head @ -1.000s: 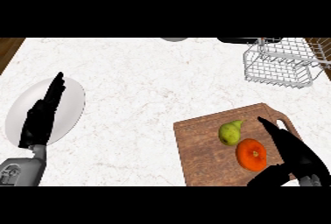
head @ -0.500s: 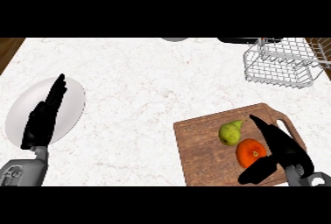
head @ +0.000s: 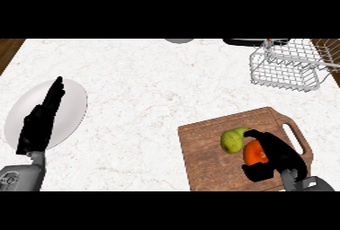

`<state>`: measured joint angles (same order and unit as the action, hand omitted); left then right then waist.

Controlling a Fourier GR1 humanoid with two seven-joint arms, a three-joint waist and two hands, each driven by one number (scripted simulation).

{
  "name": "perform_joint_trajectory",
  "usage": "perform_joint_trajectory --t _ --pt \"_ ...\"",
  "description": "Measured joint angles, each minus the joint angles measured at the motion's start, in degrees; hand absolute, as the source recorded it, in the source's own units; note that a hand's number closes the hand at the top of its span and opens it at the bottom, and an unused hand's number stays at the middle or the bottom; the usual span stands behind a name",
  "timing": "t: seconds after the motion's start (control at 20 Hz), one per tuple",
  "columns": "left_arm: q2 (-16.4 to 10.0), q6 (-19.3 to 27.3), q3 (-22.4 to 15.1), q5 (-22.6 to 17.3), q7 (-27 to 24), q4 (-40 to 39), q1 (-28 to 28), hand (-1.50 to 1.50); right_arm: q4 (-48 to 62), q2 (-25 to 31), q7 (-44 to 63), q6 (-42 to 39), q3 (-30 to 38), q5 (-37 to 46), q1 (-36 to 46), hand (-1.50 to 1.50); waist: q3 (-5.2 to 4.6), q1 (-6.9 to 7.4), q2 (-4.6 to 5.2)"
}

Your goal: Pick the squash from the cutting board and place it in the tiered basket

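- Pear point(head: 232, 140) lying on cutting board point(head: 204, 155), touching orange squash point(head: 253, 153).
- Right hand point(head: 279, 155) part open, arched over that squash, gripping nothing.
- Likely risk: closing on the wrong item, or nudging squash away.

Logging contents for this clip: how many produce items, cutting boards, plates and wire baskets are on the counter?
Produce: 2 (pear, orange-red squash)
Cutting board: 1
Plate: 1
Wire basket: 1
Total: 5
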<state>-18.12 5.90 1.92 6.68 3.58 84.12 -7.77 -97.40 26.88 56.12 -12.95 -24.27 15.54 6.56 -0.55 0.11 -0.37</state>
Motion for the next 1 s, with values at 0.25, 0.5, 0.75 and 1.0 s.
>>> perform_joint_trajectory --t 0.25,0.5,0.75,1.0 --pt "1.19 0.27 0.07 0.93 -0.40 -0.78 -0.44 0.00 1.22 -0.34 -1.83 -2.10 -1.25 4.14 1.57 1.50 -0.06 -0.15 -0.07" --pt "2.02 0.47 -0.25 2.09 0.15 0.30 0.29 0.00 -2.90 -2.45 -1.66 -1.57 1.77 2.57 -1.74 1.50 0.22 -0.30 0.06" --pt "1.96 -0.60 0.31 2.22 0.13 0.79 0.41 0.00 -3.13 -8.31 0.86 -0.15 1.20 5.98 3.75 1.50 0.40 0.31 0.27" --pt "2.09 -1.17 0.15 2.20 0.41 -0.18 -1.65 0.00 7.25 -17.56 0.96 5.11 -2.80 16.54 18.23 1.50 0.44 2.01 0.69"
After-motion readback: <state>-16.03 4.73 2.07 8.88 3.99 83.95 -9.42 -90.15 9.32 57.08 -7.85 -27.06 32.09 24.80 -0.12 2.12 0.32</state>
